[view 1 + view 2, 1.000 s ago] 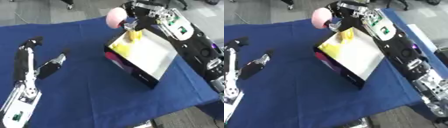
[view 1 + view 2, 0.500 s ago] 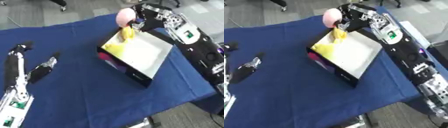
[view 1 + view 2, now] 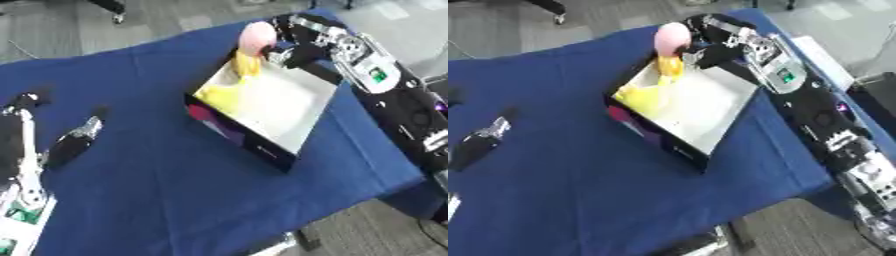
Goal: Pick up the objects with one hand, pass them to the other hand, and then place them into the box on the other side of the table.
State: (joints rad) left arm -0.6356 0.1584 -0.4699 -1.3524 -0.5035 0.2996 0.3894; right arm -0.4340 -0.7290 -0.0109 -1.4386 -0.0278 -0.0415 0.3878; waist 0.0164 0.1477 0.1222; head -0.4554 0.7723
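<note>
My right hand (image 3: 291, 49) hangs over the far corner of the box (image 3: 293, 110), its fingers curled round a round pink toy. A yellow object lies just inside the box's far wall. The box is white inside with black sides and stands askew on the blue cloth. Another yellow object (image 3: 219, 95) lies in the box's left corner. Far off at the left edge, my left hand (image 3: 68, 146) is held open above the cloth with its fingers pointing up.
A blue cloth (image 3: 149, 190) covers the table, and its near edge drops to grey floor at the bottom right. My right arm (image 3: 798, 95) runs along the table's right side. A dark chair base (image 3: 114, 7) stands beyond the far edge.
The whole picture has shifted, so the camera moved. My right hand still holds the pink toy at the box's far corner. The left hand stays open at the left.
</note>
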